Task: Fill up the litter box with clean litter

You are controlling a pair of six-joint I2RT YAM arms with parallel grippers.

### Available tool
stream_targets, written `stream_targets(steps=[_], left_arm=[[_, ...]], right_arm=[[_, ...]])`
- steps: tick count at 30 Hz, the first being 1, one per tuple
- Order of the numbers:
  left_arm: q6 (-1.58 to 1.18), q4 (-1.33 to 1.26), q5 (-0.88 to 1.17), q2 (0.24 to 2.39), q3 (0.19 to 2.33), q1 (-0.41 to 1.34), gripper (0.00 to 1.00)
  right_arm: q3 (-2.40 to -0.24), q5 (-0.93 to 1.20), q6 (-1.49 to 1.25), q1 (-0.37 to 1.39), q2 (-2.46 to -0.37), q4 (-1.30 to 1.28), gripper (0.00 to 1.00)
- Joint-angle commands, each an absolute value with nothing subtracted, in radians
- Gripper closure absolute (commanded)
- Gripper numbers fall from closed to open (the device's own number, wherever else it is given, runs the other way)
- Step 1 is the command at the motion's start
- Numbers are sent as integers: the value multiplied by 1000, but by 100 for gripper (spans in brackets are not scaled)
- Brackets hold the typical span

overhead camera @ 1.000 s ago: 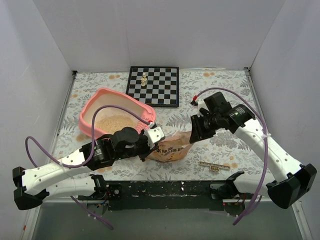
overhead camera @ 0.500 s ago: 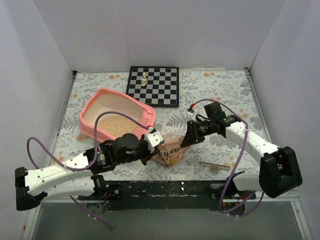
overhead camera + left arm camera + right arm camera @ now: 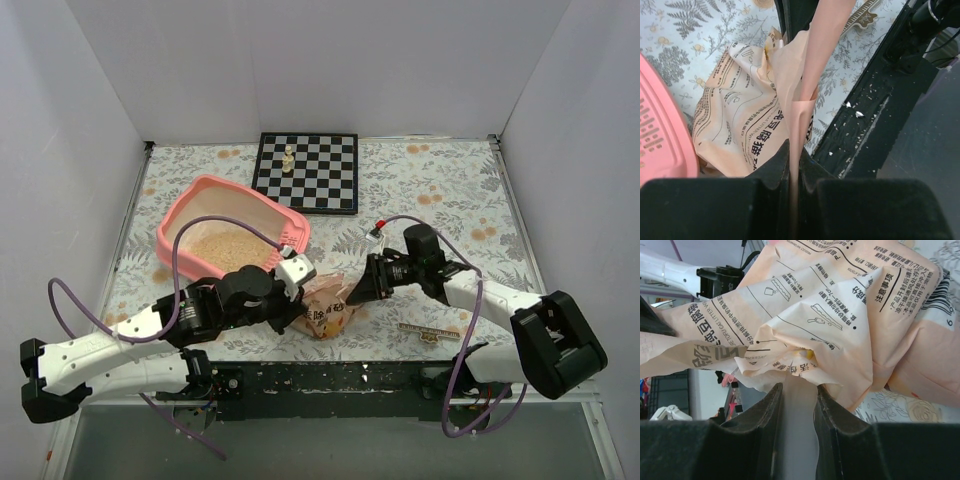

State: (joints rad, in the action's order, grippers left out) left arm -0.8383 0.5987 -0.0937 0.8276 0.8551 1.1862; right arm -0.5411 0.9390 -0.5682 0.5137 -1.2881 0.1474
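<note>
The salmon-pink litter box (image 3: 182, 215) sits at the left of the table, its slotted grate side showing in the left wrist view (image 3: 660, 145). Tan clean litter (image 3: 228, 250) lies inside it. A crumpled peach paper bag with black print (image 3: 328, 308) is held up beside the box's near right corner. My left gripper (image 3: 297, 293) is shut on a flat fold of the bag (image 3: 805, 100); its jaws (image 3: 794, 152) pinch the paper. My right gripper (image 3: 357, 291) is at the bag's right side. Its jaws (image 3: 797, 388) are shut on a clear scoop that reaches into the bag.
A black-and-white chessboard (image 3: 318, 185) with a pale chess piece (image 3: 288, 158) lies at the back. A small brown-and-gold strip (image 3: 430, 332) lies at the near right. The black base rail (image 3: 330, 378) runs along the near edge. White walls enclose the table.
Both grippers have come down and towards the near edge. The bag is still held up by the left gripper. The right gripper moved left.
</note>
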Motion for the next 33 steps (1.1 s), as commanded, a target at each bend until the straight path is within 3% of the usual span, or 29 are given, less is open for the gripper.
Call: stream_targets(steps=[1, 9, 16, 33], left_arm=[[-954, 687, -81, 801, 939, 1209, 100], [-923, 660, -143, 758, 879, 1213, 100], [-922, 597, -123, 770, 818, 1213, 100], [-808, 417, -127, 756, 700, 1213, 100]], right_arm=[[-520, 1109, -750, 589, -1290, 431, 99], [-506, 1127, -850, 604, -1283, 566, 99], [-525, 1132, -795, 580, -1197, 404, 99], [-422, 1247, -746, 299, -865, 102, 99]])
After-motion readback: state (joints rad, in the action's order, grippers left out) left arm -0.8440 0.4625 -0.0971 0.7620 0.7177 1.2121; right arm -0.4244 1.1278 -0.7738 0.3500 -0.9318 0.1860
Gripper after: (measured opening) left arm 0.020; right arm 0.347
